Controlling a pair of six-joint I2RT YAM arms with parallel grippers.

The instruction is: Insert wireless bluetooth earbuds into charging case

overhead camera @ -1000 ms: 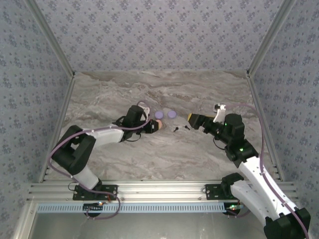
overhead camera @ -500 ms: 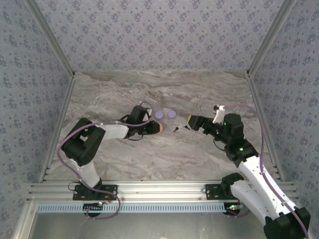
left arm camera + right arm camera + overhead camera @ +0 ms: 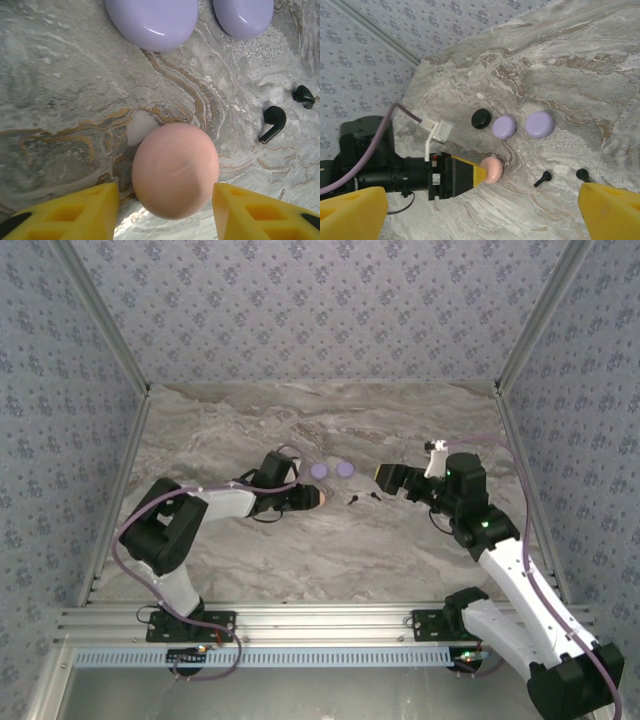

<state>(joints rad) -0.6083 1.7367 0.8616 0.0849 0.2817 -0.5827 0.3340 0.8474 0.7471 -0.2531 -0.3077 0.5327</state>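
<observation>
– At the bottom centre of the left wrist view, your left gripper [image 3: 165, 200] stands part-way open astride the pink round case [image 3: 175, 165]. A gap shows on the case's left side, and the right-hand finger looks to be touching it or nearly so. Nothing is clamped. The case rests on the marble table [image 3: 60, 75].

– And the other arm?

– Your right gripper [image 3: 480, 210] is spread wide and holds nothing.

– Where are the buds?

– Two black earbuds [image 3: 272, 124] lie loose on the marble at the right edge of the left wrist view, near the pink case and inside nothing. The lilac cases [image 3: 152, 22] sit along the top edge. The pale fleck just beside the pink case is a marking in the stone.

– What do you flag?

– First, a finger brushing the pink case as you lift away could drag or spin it into the buds. Second, every case looks shut to me, so no bud can seat until a lid is opened. Third, the buds are tiny and rounded, and a wide jaw closing off-centre may flick one across the marble. Fourth, both arms are converging on the same patch, so watch for contact.
</observation>
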